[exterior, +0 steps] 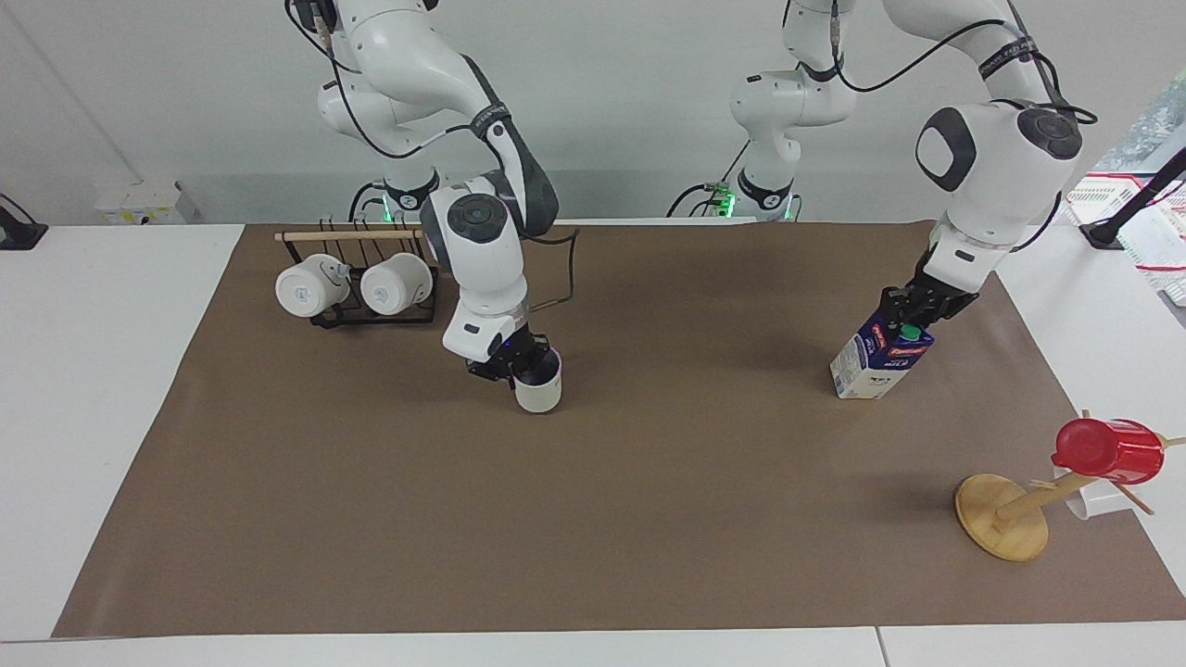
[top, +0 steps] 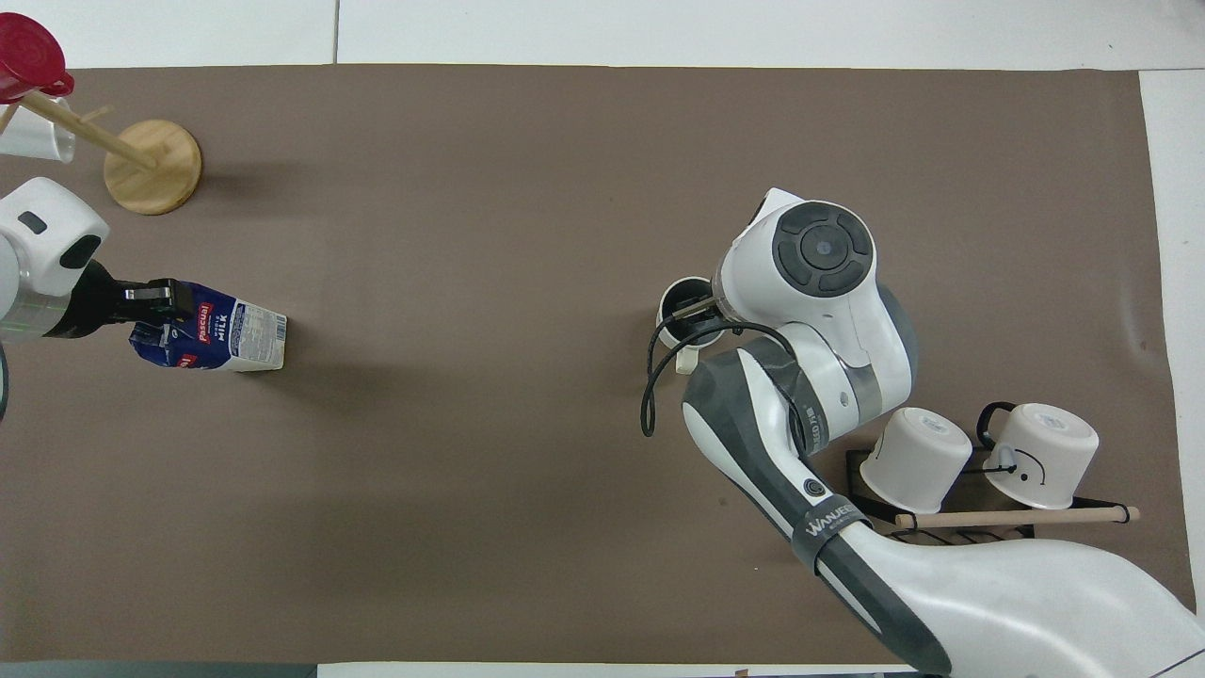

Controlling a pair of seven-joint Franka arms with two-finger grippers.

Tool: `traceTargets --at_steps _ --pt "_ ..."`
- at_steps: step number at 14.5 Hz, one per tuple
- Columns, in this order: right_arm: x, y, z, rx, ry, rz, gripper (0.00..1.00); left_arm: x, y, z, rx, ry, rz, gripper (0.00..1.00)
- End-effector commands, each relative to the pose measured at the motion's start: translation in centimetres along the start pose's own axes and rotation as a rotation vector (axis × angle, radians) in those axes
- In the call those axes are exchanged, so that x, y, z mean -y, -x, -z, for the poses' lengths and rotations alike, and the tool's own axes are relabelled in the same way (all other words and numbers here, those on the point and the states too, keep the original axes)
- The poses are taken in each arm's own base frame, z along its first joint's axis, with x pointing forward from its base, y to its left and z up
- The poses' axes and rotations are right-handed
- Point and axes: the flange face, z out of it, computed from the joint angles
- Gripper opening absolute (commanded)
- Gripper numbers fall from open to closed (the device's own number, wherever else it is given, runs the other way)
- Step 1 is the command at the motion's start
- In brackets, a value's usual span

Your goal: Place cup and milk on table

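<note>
The off-white cup (exterior: pixel 539 395) stands upright at or just above the brown sheet (exterior: pixel 649 519) of the table, toward the right arm's end. My right gripper (exterior: pixel 519 363) is shut on its rim, one finger inside. In the overhead view the cup (top: pixel 670 299) shows half under the right gripper (top: pixel 698 311). The blue and white milk (exterior: pixel 876 363) stands upright, its lower end at the sheet, toward the left arm's end. My left gripper (exterior: pixel 913 310) is closing on its top by the green cap. The overhead view shows the milk (top: pixel 235 330) and the left gripper (top: pixel 155 297) too.
A black wire rack (exterior: pixel 371 315) with two white mugs (exterior: pixel 397 283) stands near the right arm's base, beside the cup. A wooden mug tree (exterior: pixel 1003 519) with a red cup (exterior: pixel 1107 450) stands farther from the robots than the milk, near the sheet's edge.
</note>
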Motion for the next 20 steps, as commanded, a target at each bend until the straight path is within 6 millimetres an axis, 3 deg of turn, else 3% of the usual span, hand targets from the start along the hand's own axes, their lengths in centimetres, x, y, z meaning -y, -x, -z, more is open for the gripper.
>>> traceTargets --at_steps 1,5,6,7,8,9,10,11,12,14,17,20 --pt "-0.2 1.1 0.7 -0.015 0.007 0.013 0.00 0.0 -1.2 4.3 -0.031 0.017 0.008 0.00" --pt "-0.2 1.3 0.0 -0.030 0.005 0.011 0.00 -1.9 -3.4 10.4 -0.036 0.009 -0.009 0.00" --pt "-0.2 1.4 -0.1 -0.028 0.005 0.003 0.00 -4.1 -4.4 11.0 -0.029 0.002 -0.010 0.00" --pt "-0.2 1.4 -0.2 -0.031 0.004 -0.005 0.00 -4.9 -5.1 12.1 -0.039 0.002 0.008 0.00" --pt "-0.2 1.5 -0.3 -0.030 0.004 -0.008 0.10 -5.5 -5.5 12.6 -0.023 -0.003 0.018 0.00" --pt "-0.2 1.6 -0.4 -0.027 0.005 -0.009 0.25 -8.0 -5.5 12.5 -0.021 -0.008 0.006 0.00" --pt "-0.2 1.6 -0.4 -0.027 0.005 -0.011 0.45 -10.6 -5.3 12.2 -0.023 -0.012 0.015 0.00" --pt "-0.2 1.5 -0.3 -0.024 0.005 -0.009 0.83 -12.0 -5.5 11.2 -0.019 -0.021 0.041 0.00" --pt "-0.2 1.3 0.1 -0.025 0.005 -0.009 1.00 -13.5 -5.6 11.0 -0.036 -0.030 0.060 0.00" --pt "-1.0 1.0 2.5 -0.040 0.002 -0.036 1.00 -19.4 -4.9 9.0 -0.042 -0.043 0.079 0.00" --pt "-3.0 0.1 8.2 -0.039 0.009 -0.146 1.00 -27.8 -3.3 5.4 -0.053 -0.057 0.119 0.00" --pt "-8.0 -0.1 14.0 -0.019 0.024 -0.232 1.00 -34.3 -1.7 2.5 -0.085 -0.050 0.120 0.00"
